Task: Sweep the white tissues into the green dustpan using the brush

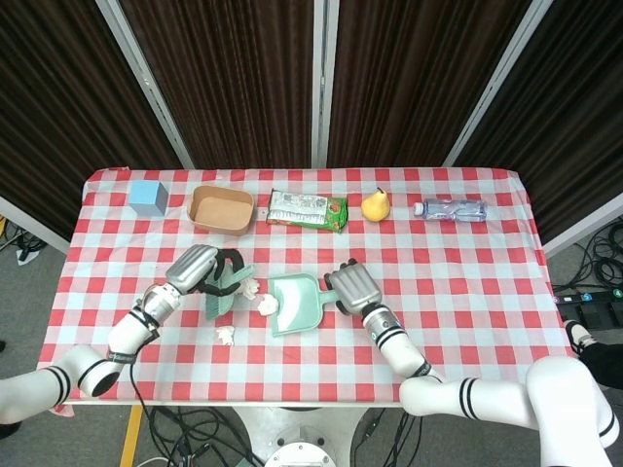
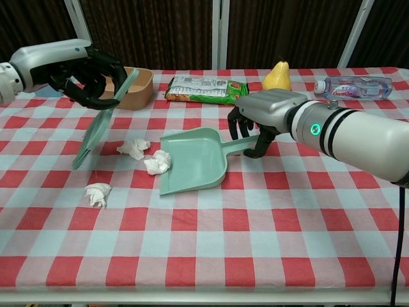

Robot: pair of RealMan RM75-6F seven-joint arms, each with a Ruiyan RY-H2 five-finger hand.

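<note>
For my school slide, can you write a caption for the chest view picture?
Left hand lifts the brush while right hand holds the green dustpan beside three white tissues.
</note>
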